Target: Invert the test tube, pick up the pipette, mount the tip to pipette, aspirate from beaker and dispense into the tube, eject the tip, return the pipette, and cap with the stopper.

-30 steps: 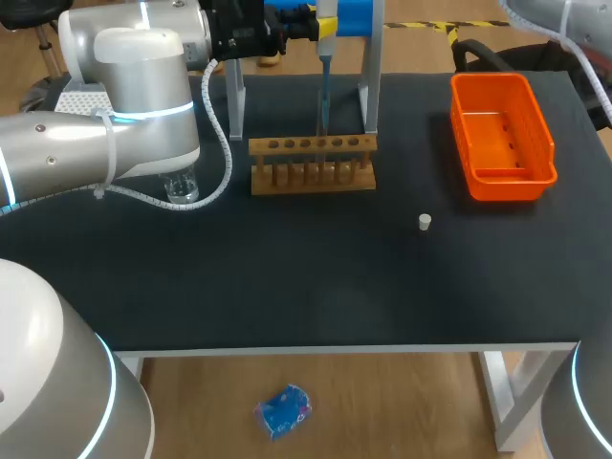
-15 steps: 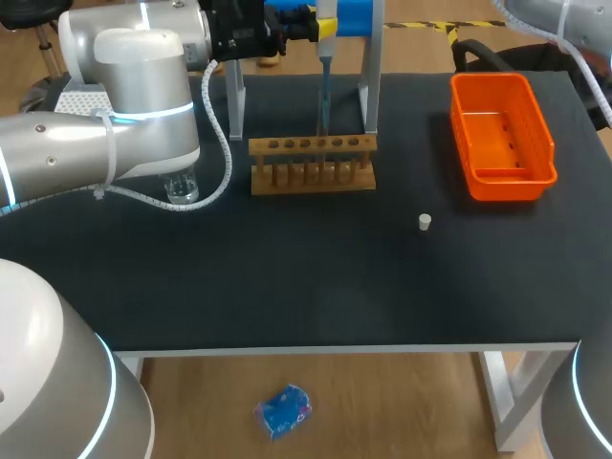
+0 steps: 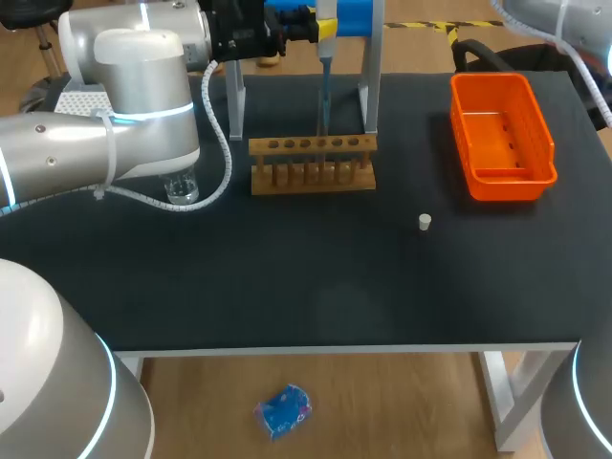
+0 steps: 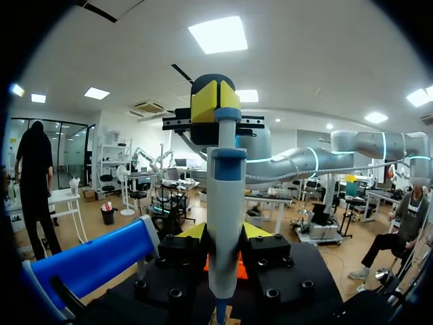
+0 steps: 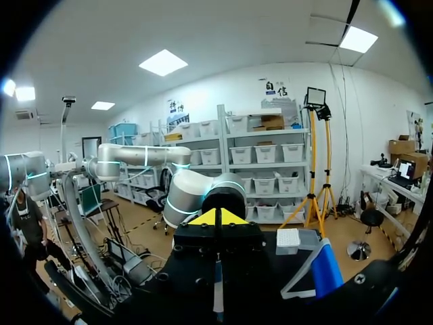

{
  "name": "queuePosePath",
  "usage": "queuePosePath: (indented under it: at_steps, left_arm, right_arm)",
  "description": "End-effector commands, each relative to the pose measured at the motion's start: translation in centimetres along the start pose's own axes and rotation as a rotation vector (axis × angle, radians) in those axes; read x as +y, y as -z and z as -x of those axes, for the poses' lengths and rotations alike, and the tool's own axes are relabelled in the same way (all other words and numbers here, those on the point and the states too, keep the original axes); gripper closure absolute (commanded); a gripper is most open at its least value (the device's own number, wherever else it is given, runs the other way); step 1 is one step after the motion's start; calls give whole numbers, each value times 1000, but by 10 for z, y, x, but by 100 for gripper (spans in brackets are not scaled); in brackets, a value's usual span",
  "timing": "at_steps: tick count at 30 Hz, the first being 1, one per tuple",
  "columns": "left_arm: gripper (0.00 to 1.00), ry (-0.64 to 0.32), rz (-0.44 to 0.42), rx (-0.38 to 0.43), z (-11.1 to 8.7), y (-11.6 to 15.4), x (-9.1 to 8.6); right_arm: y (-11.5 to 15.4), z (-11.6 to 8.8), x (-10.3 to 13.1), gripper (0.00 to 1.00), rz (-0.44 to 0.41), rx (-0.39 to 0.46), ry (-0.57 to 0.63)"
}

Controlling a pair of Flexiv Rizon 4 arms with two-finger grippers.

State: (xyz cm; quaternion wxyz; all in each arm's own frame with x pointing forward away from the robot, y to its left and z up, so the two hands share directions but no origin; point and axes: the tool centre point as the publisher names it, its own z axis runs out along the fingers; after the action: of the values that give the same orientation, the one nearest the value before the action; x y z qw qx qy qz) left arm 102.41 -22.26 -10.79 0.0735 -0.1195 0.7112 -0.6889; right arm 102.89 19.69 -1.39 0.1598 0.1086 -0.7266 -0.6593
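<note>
My left gripper (image 3: 320,27) is at the table's far side, shut on the grey pipette (image 3: 325,67), which hangs upright. The pipette's thin tip (image 3: 322,120) points down at the middle holes of the wooden tube rack (image 3: 313,163); I cannot make out the tube itself. In the left wrist view the pipette (image 4: 224,223) stands between the fingers of the left gripper (image 4: 224,233), the shut fingers of my right gripper at its top. The small white stopper (image 3: 425,223) lies on the mat right of the rack. A glass beaker (image 3: 180,187) shows partly under my left arm. My right gripper (image 5: 216,217) is shut on nothing, off the head view.
An orange tray (image 3: 502,134) sits at the far right. The blue pipette stand (image 3: 356,13) on grey legs rises behind the rack. A white tip box (image 3: 81,97) stands at the far left. The mat's near half is bare.
</note>
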Motion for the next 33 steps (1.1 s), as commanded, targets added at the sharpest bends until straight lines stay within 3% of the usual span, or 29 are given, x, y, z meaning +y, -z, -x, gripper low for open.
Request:
queuePosePath:
  at_steps: [1,33]
  left_arm:
    - [100,-1,-1,-2,-1,-1,-3]
    - [100,-1,-1,-2,-1,-1,-3]
  right_arm:
    - [1,4,-3,100,-2,12,1]
    - [1,-3,-25,100,13,8,-46]
